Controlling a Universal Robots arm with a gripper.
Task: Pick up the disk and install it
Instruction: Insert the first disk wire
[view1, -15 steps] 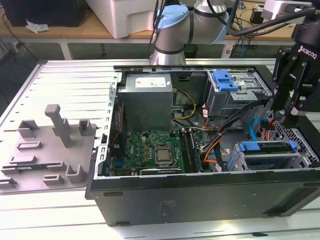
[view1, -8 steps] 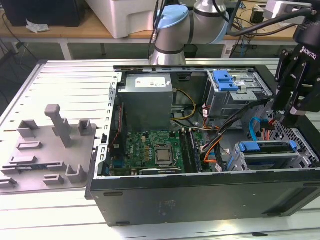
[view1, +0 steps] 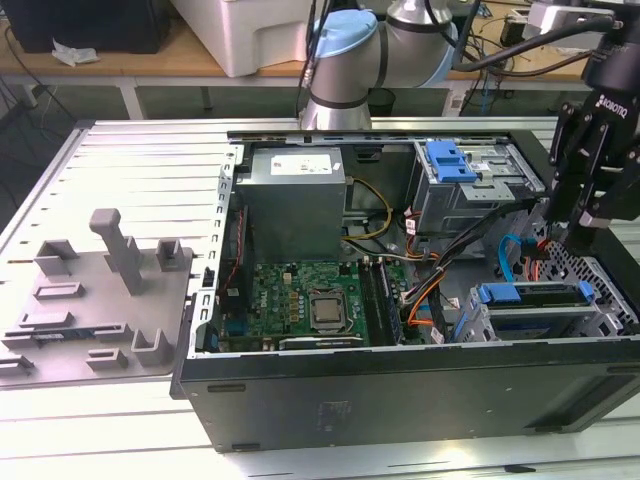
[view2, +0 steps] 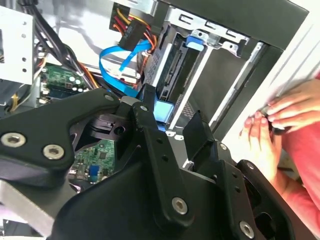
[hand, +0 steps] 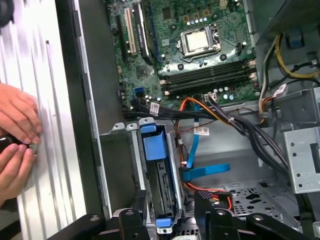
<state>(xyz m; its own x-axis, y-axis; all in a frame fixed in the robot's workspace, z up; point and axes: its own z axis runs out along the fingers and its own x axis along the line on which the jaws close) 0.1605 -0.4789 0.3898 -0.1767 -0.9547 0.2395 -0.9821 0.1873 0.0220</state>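
Observation:
The disk (view1: 535, 308) sits on edge in the grey drive bay at the near corner of the open computer case, on the exterior view's right, its blue bracket (view1: 530, 293) along the top. My gripper (view1: 578, 222) hangs just above that bay. In both wrist views its black fingers (hand: 139, 216) stand on either side of the disk's (hand: 162, 182) blue end tab, with a gap on one side. The gripper (hand: 170, 216) is open above the disk's (view2: 172, 67) end, and I see no firm contact from my gripper (view2: 172, 125).
A grey cage with a blue latch (view1: 452, 160) and a grey power supply box (view1: 295, 200) sit at the case's back. Blue and orange cables (hand: 200, 170) run close beside the bay. A person's hands (hand: 15, 140) rest on the table next to the case. A grey fixture plate (view1: 95, 300) lies at the exterior view's left.

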